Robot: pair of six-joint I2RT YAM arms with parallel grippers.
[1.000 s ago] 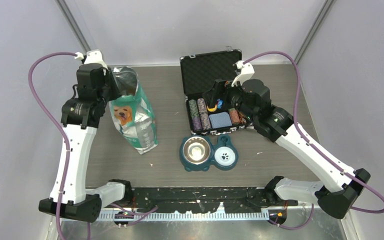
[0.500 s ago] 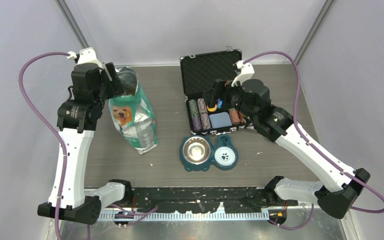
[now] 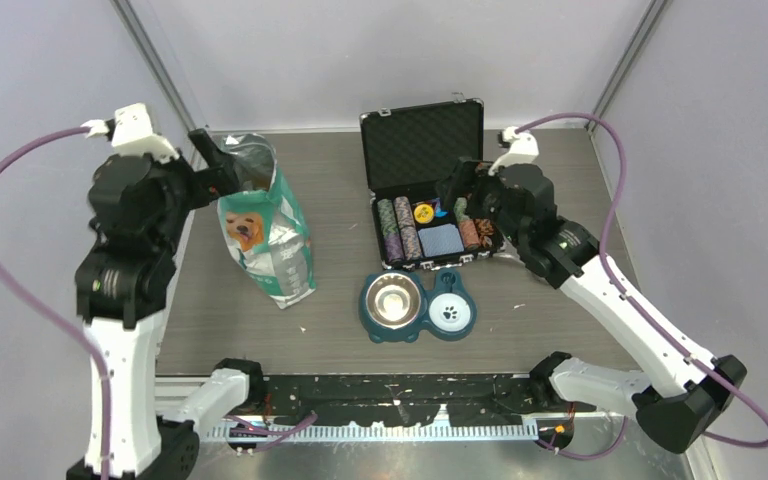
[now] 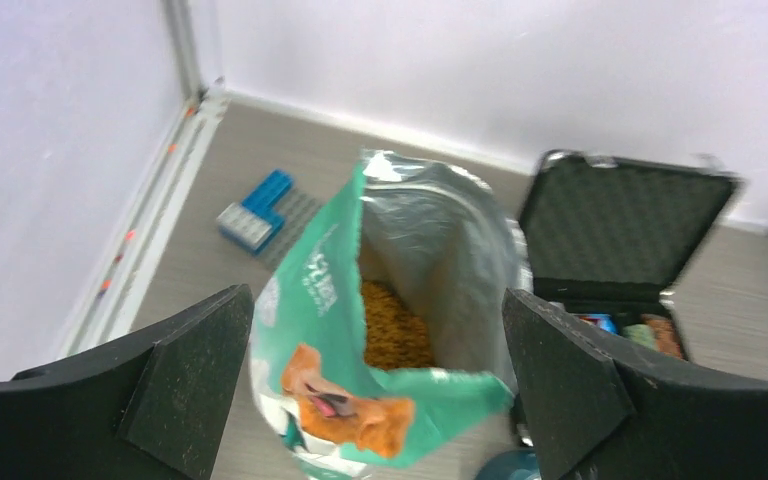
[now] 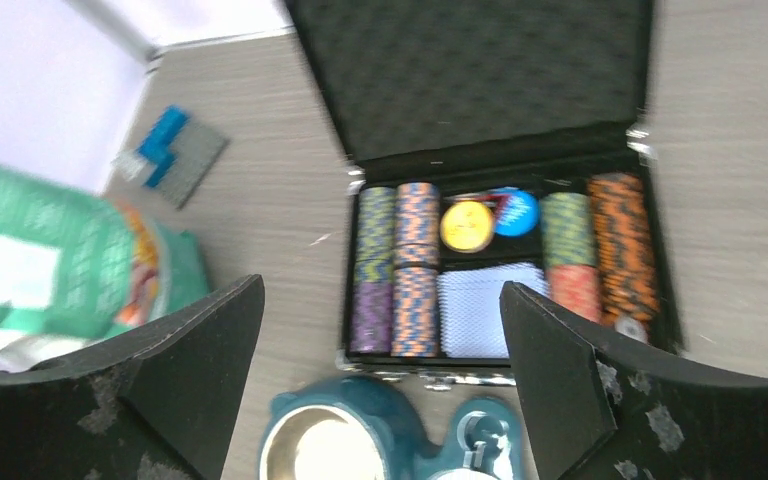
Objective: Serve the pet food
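gaping wide, left fingers (image 4: pixel 192 385), right fingers (image 5: pixel 200 375), empty

The bag (image 3: pixel 270 240) is teal-and-white with a golden dog (image 3: pixel 245 230); kibble (image 4: pixel 395 325) orange-brown; case (image 3: pixel 422 140) black; chips (image 3: pixel 397 232) striped green, purple, orange; feeder (image 3: pixel 428 300) teal.

No wording can be read anywhere. The bag (image 4: pixel 310 300) carries white lettering on its teal side, too blurred to make out, above a printed dog's face; the white bowl (image 3: pixel 450 313) bears a dark paw-print sign
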